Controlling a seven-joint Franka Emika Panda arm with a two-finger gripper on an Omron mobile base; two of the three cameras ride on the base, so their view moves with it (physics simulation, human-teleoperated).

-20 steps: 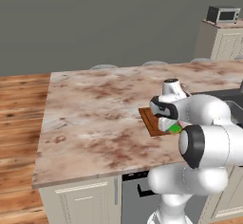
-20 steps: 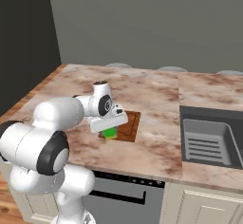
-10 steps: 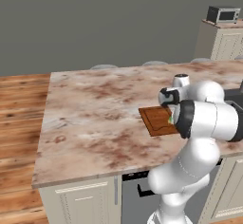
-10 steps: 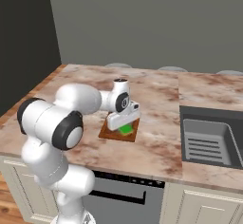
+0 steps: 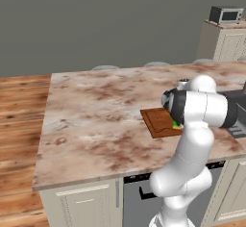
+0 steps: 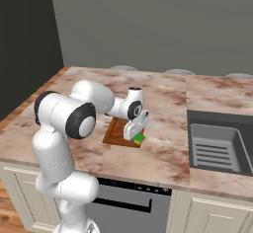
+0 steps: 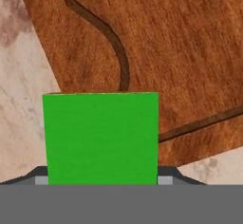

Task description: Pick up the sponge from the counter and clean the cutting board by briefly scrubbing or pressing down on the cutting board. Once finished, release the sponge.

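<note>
Gripper (image 6: 136, 134) above near corner of cutting board (image 6: 117, 132), sponge (image 6: 139, 138) held between fingers. In hand view, sponge (image 7: 100, 137) sits between fingertips, over corner of cutting board (image 7: 180, 52). Cutting board lies on counter (image 6: 163, 154), extending behind and left of gripper. Sink (image 6: 220, 147) set in counter, well apart on gripper's right. Microwave (image 5: 226, 15) far behind, on separate cabinet (image 5: 222, 43).

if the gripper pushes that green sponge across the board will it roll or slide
The sponge is a flat block, so it will probably slide, not roll. It looks small beside the cutting board, so likely light. The board looks flat and smooth-grained, so little should snag it.
</note>
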